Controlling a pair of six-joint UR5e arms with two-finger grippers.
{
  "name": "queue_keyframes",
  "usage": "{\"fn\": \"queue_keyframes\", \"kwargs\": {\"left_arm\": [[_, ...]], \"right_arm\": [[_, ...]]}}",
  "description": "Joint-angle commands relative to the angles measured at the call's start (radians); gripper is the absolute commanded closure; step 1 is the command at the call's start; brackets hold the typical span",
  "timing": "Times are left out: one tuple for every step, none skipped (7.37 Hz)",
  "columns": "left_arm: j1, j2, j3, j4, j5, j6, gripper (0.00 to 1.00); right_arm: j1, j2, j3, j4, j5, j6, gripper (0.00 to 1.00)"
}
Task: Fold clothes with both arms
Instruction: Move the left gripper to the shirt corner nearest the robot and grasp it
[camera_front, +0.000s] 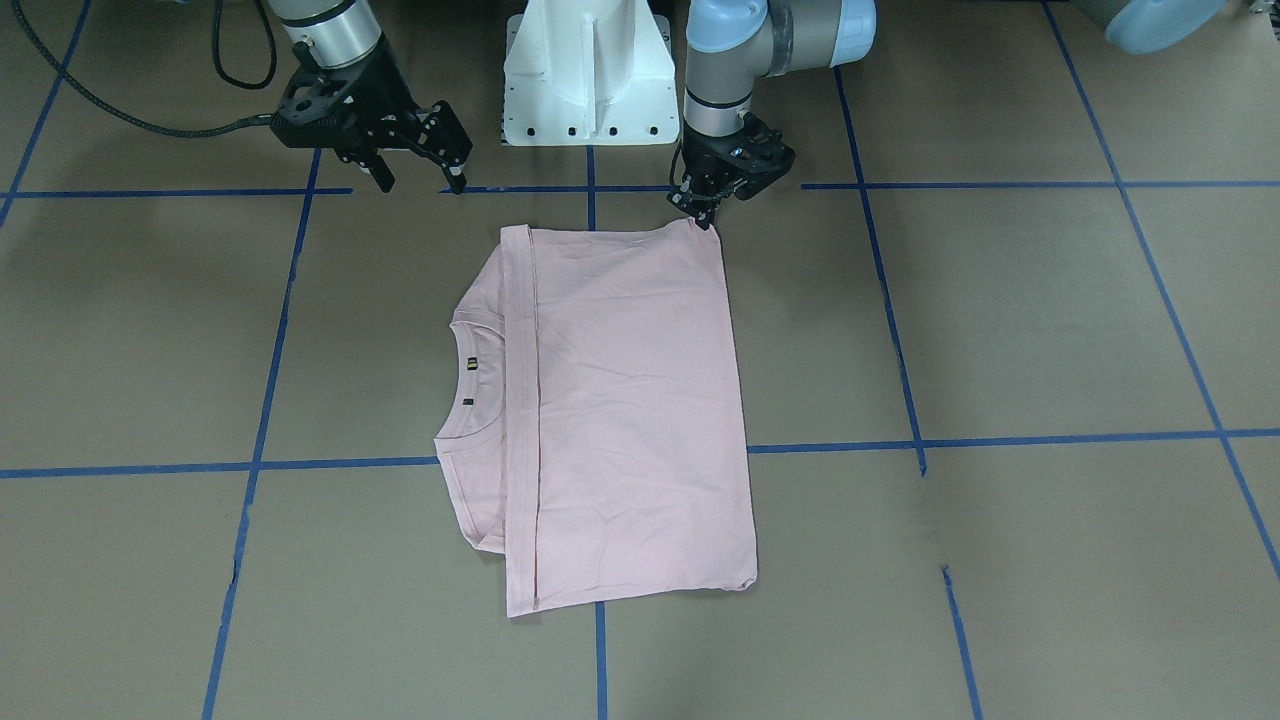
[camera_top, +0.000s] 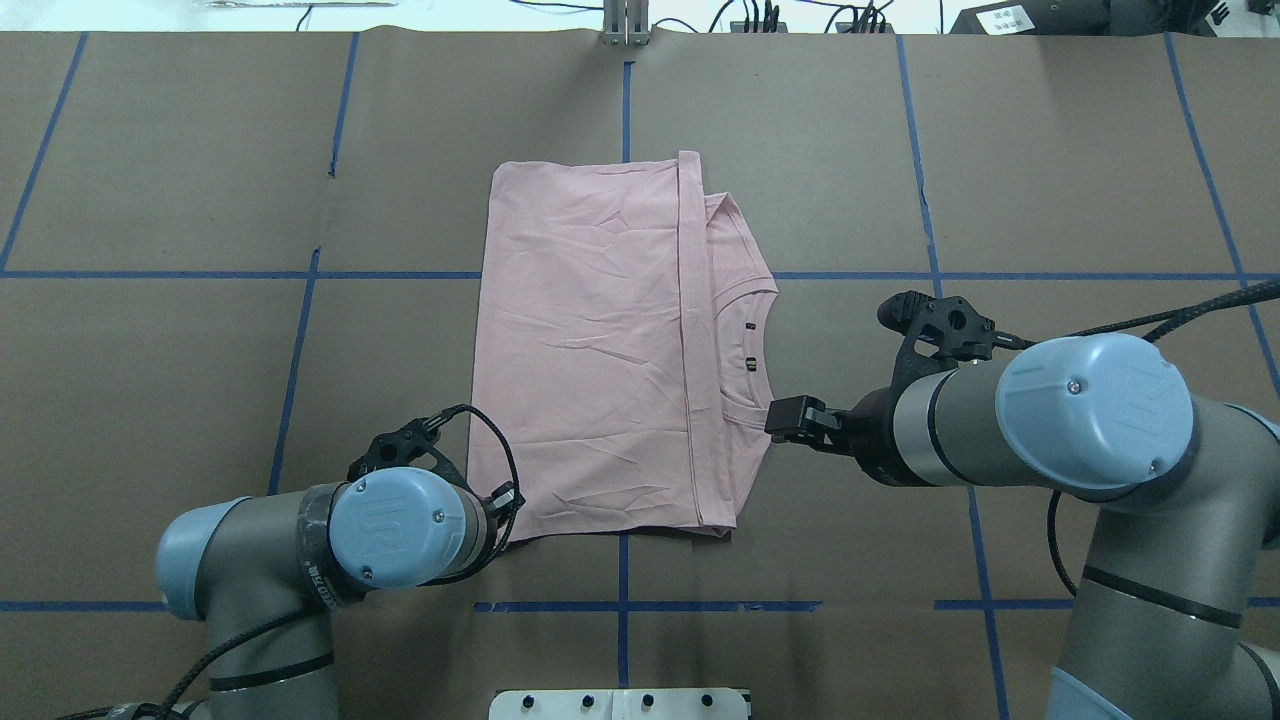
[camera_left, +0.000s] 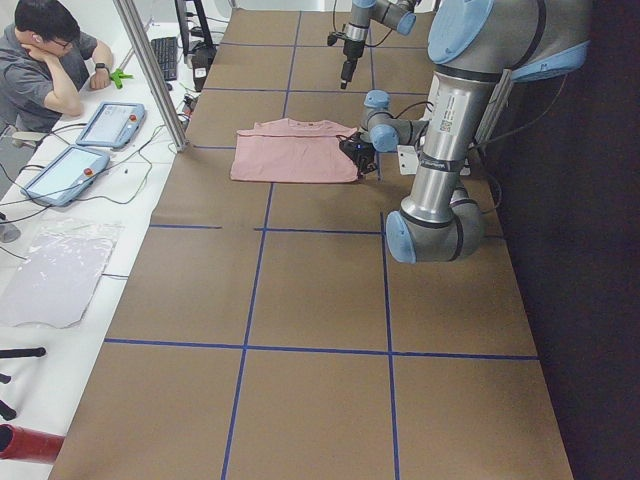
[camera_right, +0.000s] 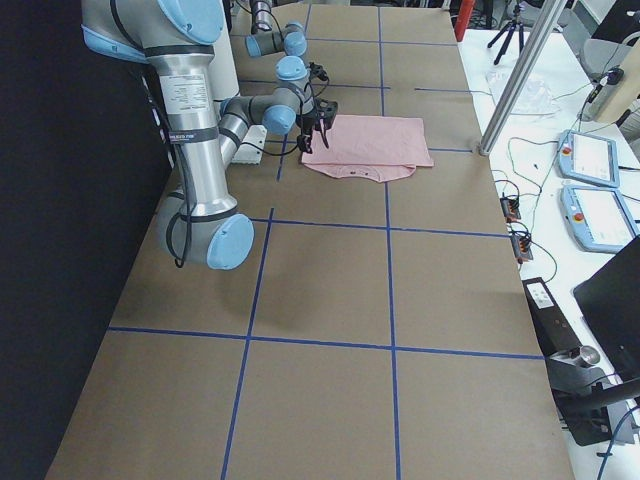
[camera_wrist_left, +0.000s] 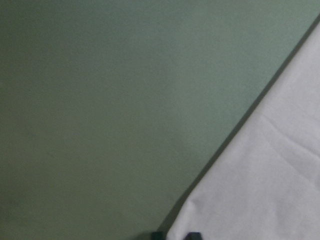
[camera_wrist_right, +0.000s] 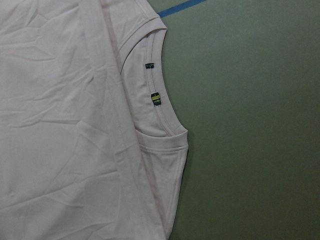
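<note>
The pale pink T-shirt lies flat on the brown table, folded over on itself with the plain side up. Its ribbed collar sticks out past the folded hem. It also shows in the overhead view. My left gripper is down at the table on the shirt's corner nearest the robot, fingers close together on the cloth edge. My right gripper is open and empty, held above the table beside the collar side, apart from the shirt.
The white pedestal base stands just behind the shirt. Blue tape lines cross the table. A black cable trails from the right arm. An operator and tablets are at the far side.
</note>
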Motion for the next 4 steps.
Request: {"fn": "queue_keyframes", "kwargs": {"left_arm": [[-0.008, 0.000, -0.025, 0.001, -0.002, 0.024, 1.00], [-0.009, 0.000, -0.027, 0.001, -0.003, 0.027, 1.00], [-0.009, 0.000, -0.027, 0.000, -0.003, 0.027, 1.00], [-0.015, 0.000, -0.028, 0.001, -0.003, 0.029, 1.00]], "right_arm": [[-0.039, 0.006, -0.038, -0.002, -0.002, 0.017, 0.00], [-0.053, 0.030, -0.080, -0.003, -0.005, 0.051, 0.00], [-0.070, 0.105, -0.170, -0.003, -0.006, 0.145, 0.00], [-0.080, 0.142, -0.223, -0.003, -0.006, 0.177, 0.00]]}}
